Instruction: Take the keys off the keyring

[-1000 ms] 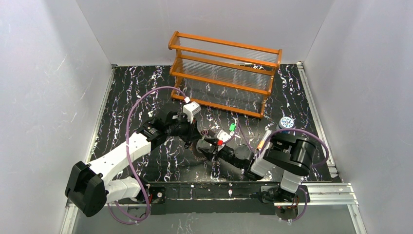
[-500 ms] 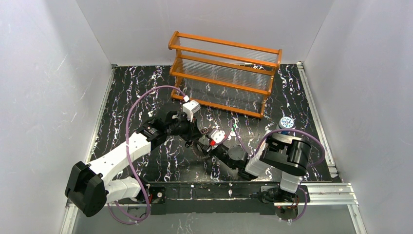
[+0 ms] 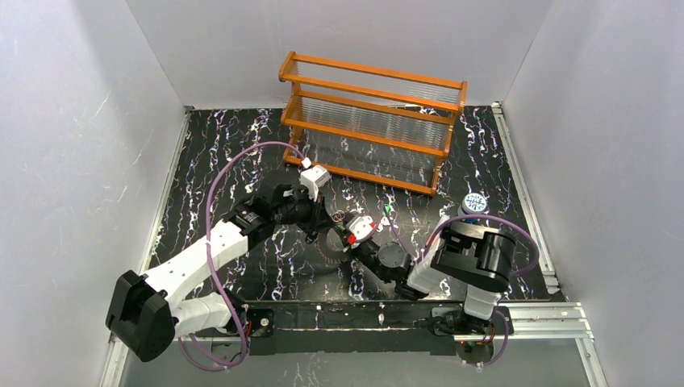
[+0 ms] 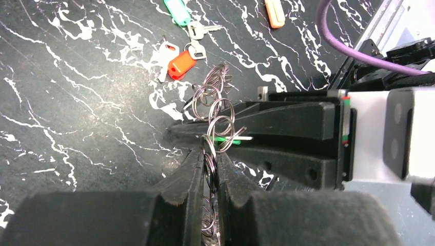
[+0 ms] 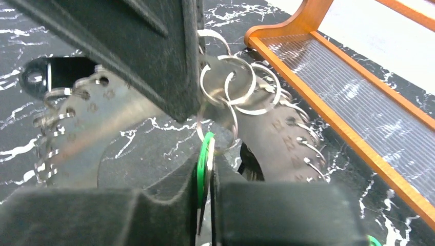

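Note:
The toothed dark-grey keyring (image 5: pixel 77 123) hangs just above the table, with several wire split rings (image 5: pixel 236 84) along its edge. My left gripper (image 4: pixel 209 146) is shut on a chain of these rings (image 4: pixel 218 110). In from the right comes my right gripper (image 5: pixel 208 159), shut on the thin green head of a key (image 5: pixel 204 148) that hangs from a ring; its blade is hidden. In the top view both grippers meet at mid-table, left gripper (image 3: pixel 327 223) against right gripper (image 3: pixel 346 235). A red-headed key (image 4: pixel 180 64) and a green-headed key (image 4: pixel 178 11) lie loose on the table.
An orange wooden rack (image 3: pixel 371 121) stands at the back. A round blue-white lid (image 3: pixel 474 203) lies near the right arm. An orange-capped tube (image 4: pixel 274 11) lies beyond the loose keys. Metal rails (image 3: pixel 524 318) border the table's near and right edges.
My right gripper has closed on the green key head. The left gripper has stayed shut on the rings, nearly still.

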### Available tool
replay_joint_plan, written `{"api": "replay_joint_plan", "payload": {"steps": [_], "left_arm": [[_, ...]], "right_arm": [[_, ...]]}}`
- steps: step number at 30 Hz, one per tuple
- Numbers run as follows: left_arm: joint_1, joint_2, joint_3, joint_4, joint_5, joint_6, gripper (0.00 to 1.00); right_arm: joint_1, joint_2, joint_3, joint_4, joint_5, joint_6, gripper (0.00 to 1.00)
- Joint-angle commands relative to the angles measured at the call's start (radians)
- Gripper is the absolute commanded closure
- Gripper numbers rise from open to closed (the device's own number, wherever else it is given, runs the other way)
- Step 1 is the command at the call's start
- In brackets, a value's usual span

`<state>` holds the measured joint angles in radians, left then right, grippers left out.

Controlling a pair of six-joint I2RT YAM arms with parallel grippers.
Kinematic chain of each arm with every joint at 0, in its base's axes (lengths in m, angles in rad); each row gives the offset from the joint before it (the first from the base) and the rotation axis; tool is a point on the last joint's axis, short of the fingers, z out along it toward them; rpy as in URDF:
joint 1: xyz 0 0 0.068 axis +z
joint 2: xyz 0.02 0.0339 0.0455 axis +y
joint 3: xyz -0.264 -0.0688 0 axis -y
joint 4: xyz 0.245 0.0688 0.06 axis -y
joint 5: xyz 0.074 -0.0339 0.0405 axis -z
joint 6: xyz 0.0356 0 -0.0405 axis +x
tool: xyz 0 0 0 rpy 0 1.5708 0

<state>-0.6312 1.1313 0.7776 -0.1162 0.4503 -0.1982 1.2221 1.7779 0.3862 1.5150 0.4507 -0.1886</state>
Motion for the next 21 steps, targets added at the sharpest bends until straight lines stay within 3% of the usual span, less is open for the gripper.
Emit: {"api": "replay_joint_plan", "payload": {"steps": [1, 4, 9, 17, 21], "left_arm": [[0.017, -0.051, 0.011, -0.004, -0.027, -0.004, 1.00], [0.019, -0.052, 0.012, -0.023, -0.075, 0.011, 1.00], [0.022, -0.057, 0.015, -0.047, -0.132, 0.046, 1.00], [0.022, -0.089, -0.004, -0.047, -0.139, 0.129, 0.95], [0.022, -0.089, -0.008, -0.046, -0.101, 0.177, 0.83]], "right_arm": [[0.008, -0.072, -0.055, 0.282, 0.013, 0.011, 0.89], [0.008, -0.161, -0.074, 0.174, -0.015, 0.034, 0.99], [0.007, -0.359, -0.058, -0.157, -0.080, 0.064, 0.99], [-0.009, -0.652, 0.153, -1.029, -0.190, 0.029, 0.99], [-0.037, -0.672, 0.333, -1.418, -0.283, -0.001, 0.99]]}}
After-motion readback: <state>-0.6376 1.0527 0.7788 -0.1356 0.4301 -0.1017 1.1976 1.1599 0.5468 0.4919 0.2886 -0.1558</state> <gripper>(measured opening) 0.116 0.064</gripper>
